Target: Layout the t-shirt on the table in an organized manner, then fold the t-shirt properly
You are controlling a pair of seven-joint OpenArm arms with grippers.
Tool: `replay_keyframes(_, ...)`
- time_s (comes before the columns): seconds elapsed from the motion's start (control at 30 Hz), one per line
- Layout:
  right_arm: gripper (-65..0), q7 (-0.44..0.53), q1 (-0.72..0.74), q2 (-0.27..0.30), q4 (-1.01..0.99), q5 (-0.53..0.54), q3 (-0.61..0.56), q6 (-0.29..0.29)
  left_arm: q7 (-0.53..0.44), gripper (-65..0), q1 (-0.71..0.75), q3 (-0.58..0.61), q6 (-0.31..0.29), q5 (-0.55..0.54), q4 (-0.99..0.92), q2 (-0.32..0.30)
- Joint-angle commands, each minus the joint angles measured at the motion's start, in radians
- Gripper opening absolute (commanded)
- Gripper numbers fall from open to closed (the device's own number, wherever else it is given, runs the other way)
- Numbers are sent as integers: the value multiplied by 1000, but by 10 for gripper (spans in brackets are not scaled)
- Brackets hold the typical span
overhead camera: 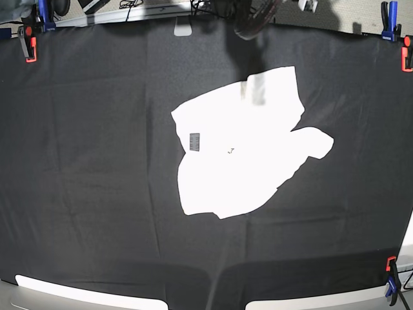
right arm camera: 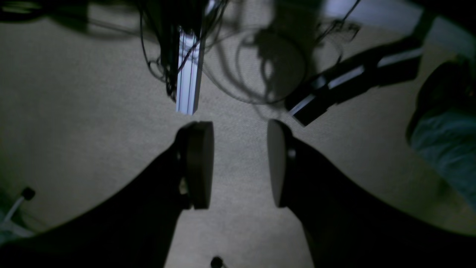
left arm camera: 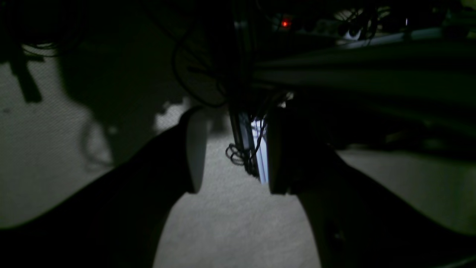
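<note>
The white t-shirt [overhead camera: 248, 152] lies crumpled, plain side up, in the middle of the table [overhead camera: 97, 161], which is covered in black cloth. A small grey label [overhead camera: 195, 141] shows near its left edge, and one sleeve sticks out to the right. Neither gripper appears in the base view. In the left wrist view my left gripper [left arm camera: 235, 126] hangs over grey carpet, its fingers apart with nothing between them. My right gripper [right arm camera: 240, 130] is likewise open and empty above the carpet. The t-shirt does not show in either wrist view.
Orange and blue clamps [overhead camera: 29, 42] [overhead camera: 390, 29] [overhead camera: 390, 284] hold the cloth at the table's edges. An aluminium frame post [right arm camera: 187, 74] with hanging cables stands on the carpet ahead of both grippers. A dark blurred shape [overhead camera: 255, 19] hangs at the table's far edge.
</note>
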Motion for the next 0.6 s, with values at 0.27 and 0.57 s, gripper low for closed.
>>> replay_keyframes(0.27,-414,-4,-259,94,328,3,1,2,43,-401,229,-70,-5,-11,266,-34)
replay_keyframes(0.57,-414,-215,-343,172,577,3,1,3,318,-401,363,-289,-5,-296,600,-33)
